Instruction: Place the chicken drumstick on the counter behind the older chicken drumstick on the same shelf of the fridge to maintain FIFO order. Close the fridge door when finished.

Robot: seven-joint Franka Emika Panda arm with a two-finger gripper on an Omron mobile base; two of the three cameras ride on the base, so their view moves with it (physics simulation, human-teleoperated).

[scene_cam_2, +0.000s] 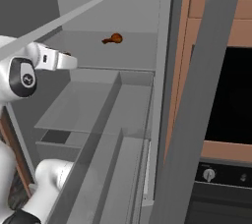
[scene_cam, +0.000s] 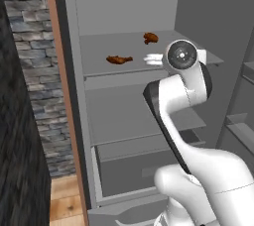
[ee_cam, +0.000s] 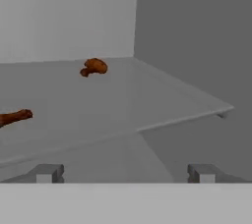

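The fridge (scene_cam: 124,7) stands open. On its upper shelf (scene_cam: 99,66) the slender orange-brown older chicken drumstick (scene_cam: 119,59) (ee_cam: 15,117) lies near the front left. The darker chicken drumstick (scene_cam: 151,37) (scene_cam_2: 113,39) (ee_cam: 93,67) rests farther back on the same shelf, behind and to the right of it. My gripper (ee_cam: 125,174) (scene_cam_2: 73,62) hovers at the shelf's front edge, open, with nothing between its fingers. The fridge door (scene_cam_2: 197,120) is swung wide open on the right. The counter is out of view.
One lower shelf (scene_cam: 129,116) and a bottom drawer (scene_cam: 129,170) sit under the upper shelf. Door bins (scene_cam: 243,131) jut out at the right. A stone wall (scene_cam: 30,71) flanks the fridge on the left. A black oven (scene_cam_2: 231,95) stands beyond the door.
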